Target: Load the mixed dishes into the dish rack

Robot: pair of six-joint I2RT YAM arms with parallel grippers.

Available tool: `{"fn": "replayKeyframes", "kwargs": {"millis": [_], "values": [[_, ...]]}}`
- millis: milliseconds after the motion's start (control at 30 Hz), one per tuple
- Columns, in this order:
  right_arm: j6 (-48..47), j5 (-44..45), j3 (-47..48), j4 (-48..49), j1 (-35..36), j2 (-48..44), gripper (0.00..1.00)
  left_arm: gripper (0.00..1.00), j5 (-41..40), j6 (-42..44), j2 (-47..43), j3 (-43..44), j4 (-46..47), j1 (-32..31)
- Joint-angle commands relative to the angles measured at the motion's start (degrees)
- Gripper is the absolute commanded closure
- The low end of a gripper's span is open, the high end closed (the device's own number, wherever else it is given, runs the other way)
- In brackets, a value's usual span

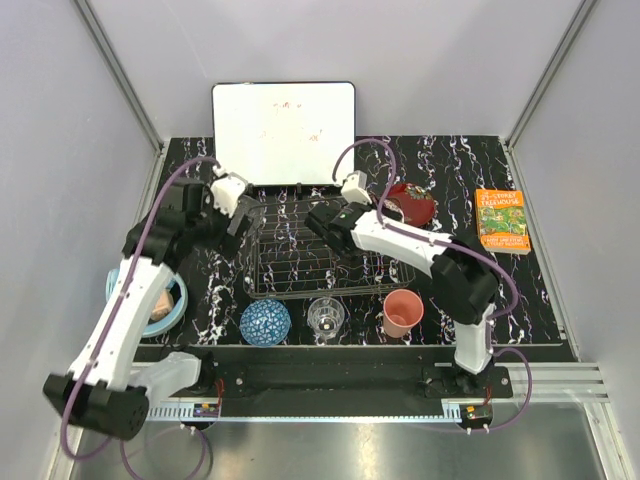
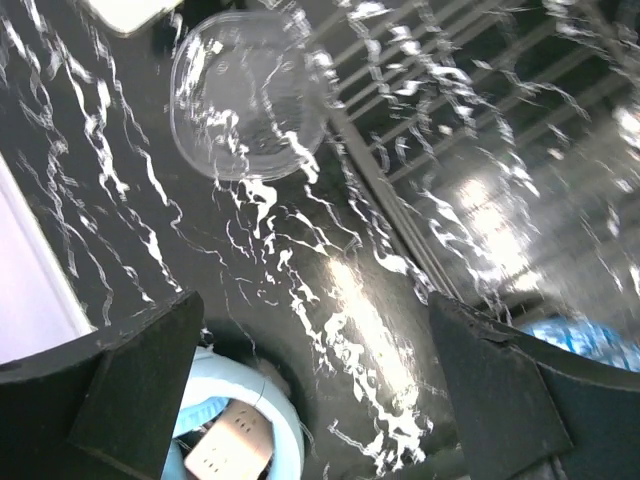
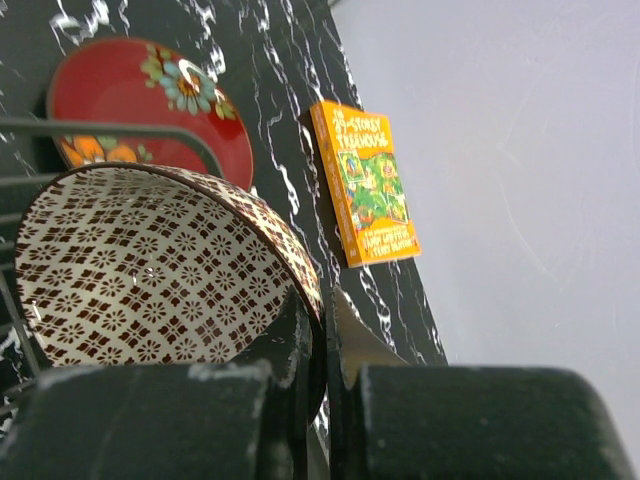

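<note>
My right gripper [image 3: 325, 320] is shut on the rim of the beige netted-pattern bowl [image 3: 150, 265], held tilted over the far right part of the dish rack [image 1: 300, 258]; in the top view this gripper [image 1: 328, 220] hides the bowl. The red patterned bowl [image 3: 150, 95] [image 1: 412, 203] lies beyond the rack. My left gripper [image 2: 315, 380] is open and empty at the rack's far left corner [image 1: 238, 215], with the clear glass plate [image 2: 250, 95] ahead on the table. The blue mosaic bowl [image 1: 265, 322], clear glass tumbler [image 1: 326, 316] and pink cup [image 1: 403, 312] stand along the near edge.
A white whiteboard [image 1: 284, 132] leans at the back behind the rack. An orange book [image 1: 501, 220] lies at the right. Light blue headphones [image 1: 150, 300] sit at the table's left edge, under my left arm. Grey walls close in on three sides.
</note>
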Motion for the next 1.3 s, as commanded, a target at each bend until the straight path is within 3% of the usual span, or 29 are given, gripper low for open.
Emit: {"fn": "replayKeyframes", "kwargs": {"millis": [0,33,100,200,300,333,500,667,767,967,1200,1267], "values": [[19.9,1.9,6.0,-16.1,0.4,5.4,0.99,0.01,1.6,5.3,-7.2,-0.8,-8.9,-4.8],[25.1,1.9,9.2,-26.7,0.4,7.1,0.98,0.01,1.4,6.1,-8.2,-2.7,-9.6,-7.7],[36.1,1.9,12.8,-36.8,0.4,12.4,0.93,0.01,-0.1,6.5,-10.4,-4.6,-11.8,-11.0],[37.3,0.3,13.0,-36.9,1.3,13.9,0.87,0.01,-3.7,7.0,-12.8,-10.0,-11.8,-18.1],[38.7,-1.4,12.9,-37.2,2.2,13.0,0.67,0.01,-8.0,6.8,-14.0,-15.3,-9.8,-23.8],[38.7,-1.4,13.1,-37.1,2.3,12.7,0.54,0.01,-8.7,6.5,-14.2,-16.9,-9.5,-26.1],[37.9,-2.0,13.1,-37.1,2.9,9.8,0.38,0.01,-11.0,7.0,-13.6,-20.3,-6.3,-29.1],[37.1,-4.4,15.3,-37.2,3.0,4.8,0.14,0.01,-11.7,6.8,-13.6,-23.3,-4.1,-31.5],[36.5,-6.3,18.0,-37.2,3.0,-0.1,0.09,0.01,-11.7,6.3,-13.4,-25.5,-2.8,-33.0],[36.5,-9.7,17.4,-34.4,3.0,-16.3,0.07,0.01,-12.0,5.8,-13.2,-26.5,-2.1,-35.6],[32.5,-15.5,1.2,-17.1,3.0,-33.8,0.02,0.01,-7.1,6.8,-11.1,-21.8,-5.1,-41.0],[32.4,-16.2,-0.5,-16.2,3.1,-36.2,0.0,0.01,-6.0,7.6,-10.0,-19.8,-7.1,-43.0]]}}
